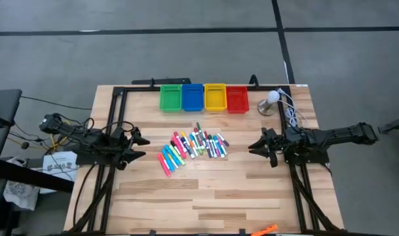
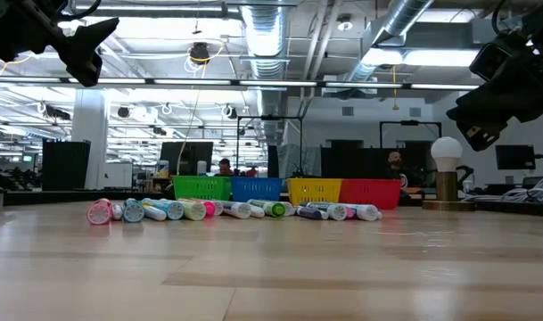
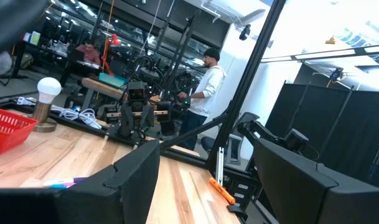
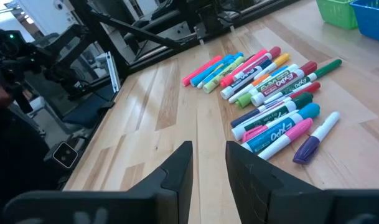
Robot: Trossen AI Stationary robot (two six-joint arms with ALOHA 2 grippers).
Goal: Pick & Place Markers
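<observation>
The markers (image 1: 194, 145) lie in a loose pile on the middle of the wooden table, flat on their sides; the low view shows the markers (image 2: 226, 210) as a row, and the right wrist view shows the markers (image 4: 270, 99) fanned out ahead. My left gripper (image 1: 141, 145) hovers left of the pile, open wide (image 3: 208, 180). My right gripper (image 1: 255, 147) hovers right of the pile, open by a narrow gap (image 4: 209, 165). Both sit well above the tabletop and touch nothing.
Four small bins stand in a row at the far edge: green (image 1: 170, 98), blue (image 1: 192, 98), yellow (image 1: 215, 98), red (image 1: 237, 99). A white bulb lamp (image 1: 271, 101) with cables stands right of them. An orange tool (image 1: 266, 229) lies at the near edge. People work in the room beyond.
</observation>
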